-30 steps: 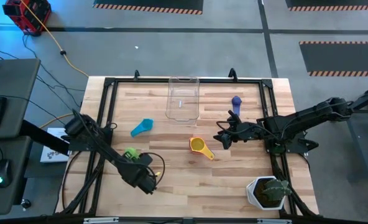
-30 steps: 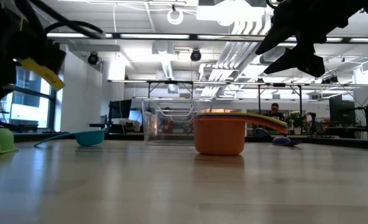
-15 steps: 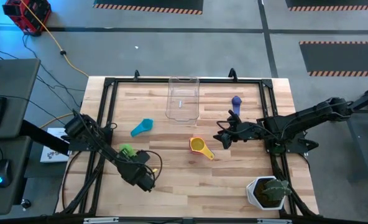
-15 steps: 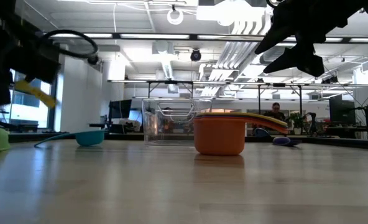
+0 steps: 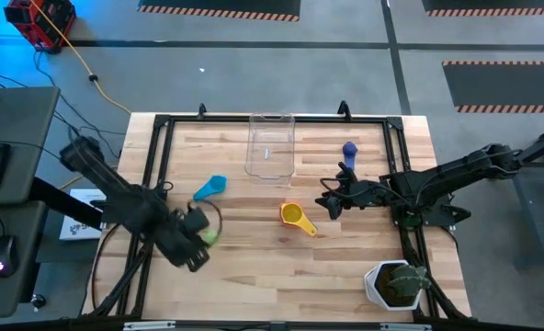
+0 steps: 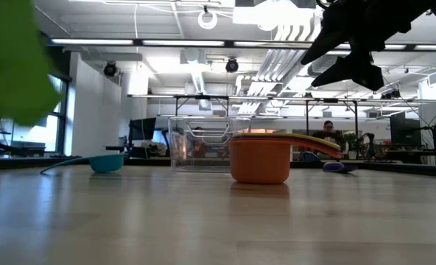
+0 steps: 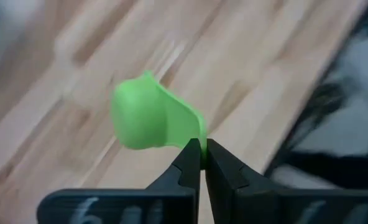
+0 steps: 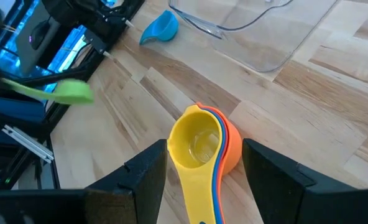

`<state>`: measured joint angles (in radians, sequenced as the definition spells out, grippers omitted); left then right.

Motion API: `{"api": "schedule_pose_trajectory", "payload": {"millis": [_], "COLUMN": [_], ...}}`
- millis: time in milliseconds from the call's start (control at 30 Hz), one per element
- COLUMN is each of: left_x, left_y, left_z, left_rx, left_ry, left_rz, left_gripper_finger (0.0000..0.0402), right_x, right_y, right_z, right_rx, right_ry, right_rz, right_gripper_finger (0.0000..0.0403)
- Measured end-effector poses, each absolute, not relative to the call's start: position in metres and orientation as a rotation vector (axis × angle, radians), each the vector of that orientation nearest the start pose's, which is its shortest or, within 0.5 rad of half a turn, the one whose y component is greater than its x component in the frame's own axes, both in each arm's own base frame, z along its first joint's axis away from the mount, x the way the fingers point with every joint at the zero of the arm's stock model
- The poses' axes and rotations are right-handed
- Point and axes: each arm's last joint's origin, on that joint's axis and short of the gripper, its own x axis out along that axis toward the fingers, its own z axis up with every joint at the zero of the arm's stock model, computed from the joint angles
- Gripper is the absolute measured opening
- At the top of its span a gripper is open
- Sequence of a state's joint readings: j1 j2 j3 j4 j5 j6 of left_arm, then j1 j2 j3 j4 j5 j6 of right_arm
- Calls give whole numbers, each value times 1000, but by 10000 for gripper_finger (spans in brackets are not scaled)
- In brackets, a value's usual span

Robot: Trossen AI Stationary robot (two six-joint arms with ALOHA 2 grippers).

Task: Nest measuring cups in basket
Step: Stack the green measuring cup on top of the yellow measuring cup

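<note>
Nearest the front edge of the wooden desk, toward its left side, the left gripper has its jaws closed on the handle of a small green plastic measuring cup, held up off the desk surface; from above the cup shows just at the gripper's tip. In the front right corner stands a white pot with a green plant. Near the middle of the desk sits a nested stack of plastic measuring cups, yellow inside orange, with a red rim showing between them in the right wrist view. Just beside it, toward the right edge, the right gripper hovers with jaws open, holding nothing. Farther back, left of centre, lies a light blue plastic measuring cup; toward the right, a purple-blue one. At the far edge stands the clear rectangular plastic basket.
</note>
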<state>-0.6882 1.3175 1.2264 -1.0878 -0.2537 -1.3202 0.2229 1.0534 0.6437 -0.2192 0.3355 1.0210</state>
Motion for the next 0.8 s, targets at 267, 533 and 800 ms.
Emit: {"api": "schedule_pose_trajectory", "payload": {"millis": [267,533,800], "left_x": [215,266,288], "left_y": [-118,-97,-100], "left_z": [368,325,233], "left_rx": [-702,-829,-1206], "left_ry": [534,264,121], "left_rz": [105,15,55], "left_gripper_finger": [1,1,1], "right_x": [213,213,216], "right_y": [38,38,38], "right_z": [236,236,241], "right_rx": [823,839,889], "right_ry": [475,471,387], "right_rz": [-396,-399,-420], "right_gripper_finger": [200,200,200]}}
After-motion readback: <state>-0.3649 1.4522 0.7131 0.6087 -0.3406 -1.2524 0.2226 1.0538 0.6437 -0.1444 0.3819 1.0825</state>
